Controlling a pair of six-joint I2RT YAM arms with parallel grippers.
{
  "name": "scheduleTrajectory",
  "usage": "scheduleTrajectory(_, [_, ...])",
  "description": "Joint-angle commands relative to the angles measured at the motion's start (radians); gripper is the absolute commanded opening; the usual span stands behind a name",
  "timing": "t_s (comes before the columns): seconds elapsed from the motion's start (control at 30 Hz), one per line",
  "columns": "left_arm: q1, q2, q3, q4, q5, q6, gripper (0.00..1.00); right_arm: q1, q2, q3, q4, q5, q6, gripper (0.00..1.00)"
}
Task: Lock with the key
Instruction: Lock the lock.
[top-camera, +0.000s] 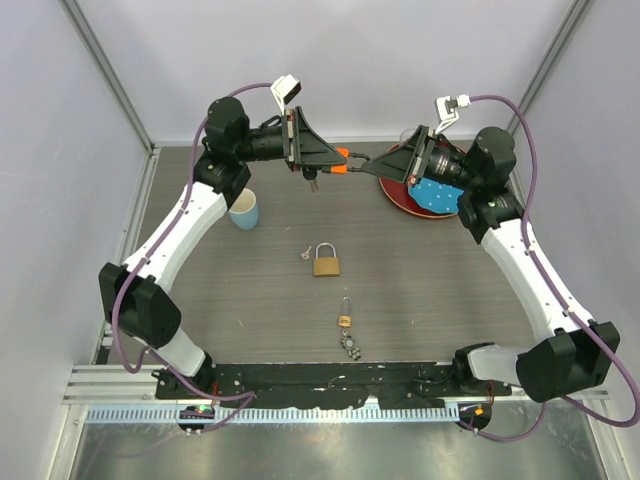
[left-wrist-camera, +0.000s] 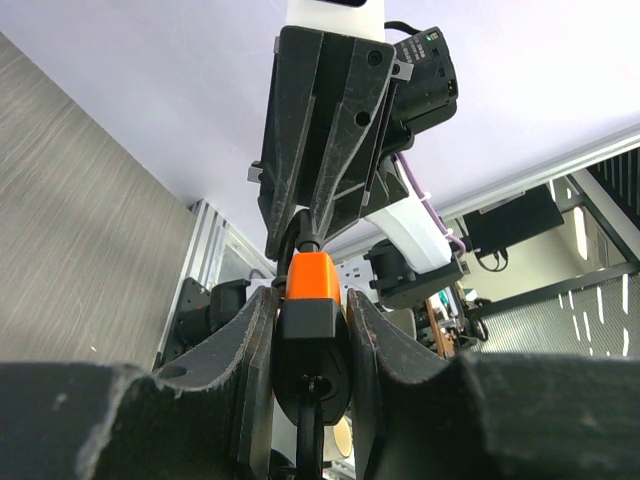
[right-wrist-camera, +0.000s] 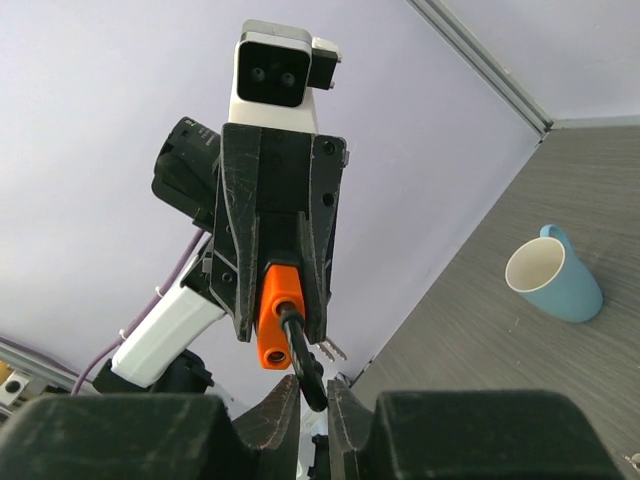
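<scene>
Nearest the arm bases lay the small brass padlock (top-camera: 344, 321) with its keychain (top-camera: 352, 346). Just beyond, mid-table, the big brass padlock (top-camera: 326, 263) lay flat with a small silver key (top-camera: 305, 253) beside it. That made two padlocks, with one blue cup (top-camera: 244, 210) farther left and one red plate (top-camera: 394, 197) farther right. Open tabletop (top-camera: 450, 290) lay between these and the side edges. Farthest, above the table, a lock (top-camera: 342, 153) sat between both arms. The left gripper (left-wrist-camera: 312, 335) was clamped on its orange-and-black body, and the right gripper (right-wrist-camera: 313, 400) was pinched nearly together on its black part.
</scene>
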Motion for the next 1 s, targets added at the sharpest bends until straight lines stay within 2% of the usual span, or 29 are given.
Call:
scheduleTrajectory(0.0, [-0.007,-0.009,0.015,0.083,0.014,-0.019,0.00,0.008,0.005,0.054,0.053,-0.002,0.005,0.20])
scheduleTrajectory(0.33, [-0.007,-0.017,0.006,0.040,-0.004,0.027,0.00,0.011,0.003,0.060,0.054,-0.010,0.014,0.01])
scheduleTrajectory(0.5, [-0.022,-0.006,0.050,-0.136,-0.040,0.168,0.00,0.017,0.005,0.057,0.051,0.001,0.022,0.02])
scheduleTrajectory(0.97, [-0.055,-0.015,0.047,-0.155,-0.119,0.213,0.00,0.070,0.022,0.062,0.076,0.042,0.062,0.01])
